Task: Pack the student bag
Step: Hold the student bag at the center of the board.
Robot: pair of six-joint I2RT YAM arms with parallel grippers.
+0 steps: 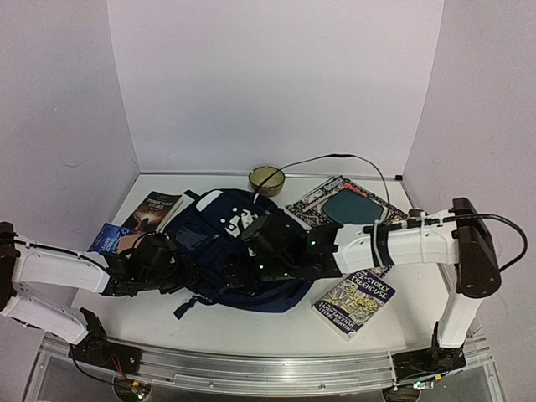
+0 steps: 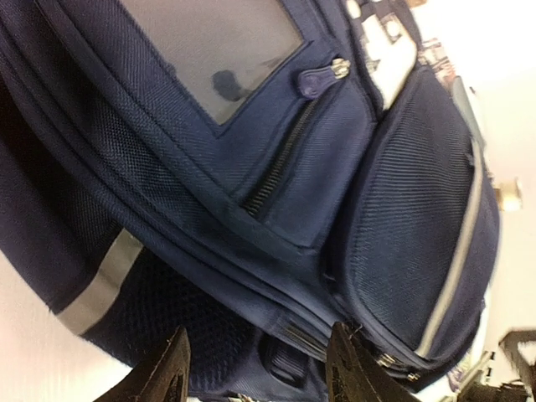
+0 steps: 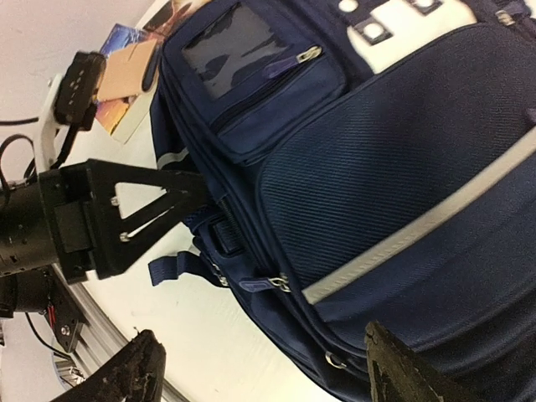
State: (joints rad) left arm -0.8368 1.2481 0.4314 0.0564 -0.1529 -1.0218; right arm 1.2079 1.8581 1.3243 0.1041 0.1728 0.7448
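Student bag [image 1: 222, 226] lies flat on its back in the middle of the table [image 1: 251, 327], just ahead of my two bases, and I judge the packing hardly begun, since every loose thing I can see is outside it. Nearest to me, my left pincer [image 2: 258, 343] stands at the bag's lower side edge. Its fingers are apart with navy fabric and a strap buckle showing in the gap, but I cannot tell whether they press on it or only straddle it. My right pincer [image 3: 261, 335] hovers released at the bag's near side edge, beside the big front panel, its fingers spread wide and nothing between them. As for the bag as a container, the small front pocket [image 2: 327, 167] has its zip drawn closed, the window pocket [image 2: 209, 50] above it looks empty, and I see no compartment gaping, so what is inside is hidden from me. To my right, beside the bag, lies a Treehouse paperback [image 1: 356, 301]. On my left are a blue booklet [image 1: 109, 239] and, a little farther, a dark paperback [image 1: 155, 209]. Beyond the bag rest a large flat book [image 1: 347, 203] and a round tan thing [image 1: 266, 177]. Opening a compartment looks to me like the step that must come first.
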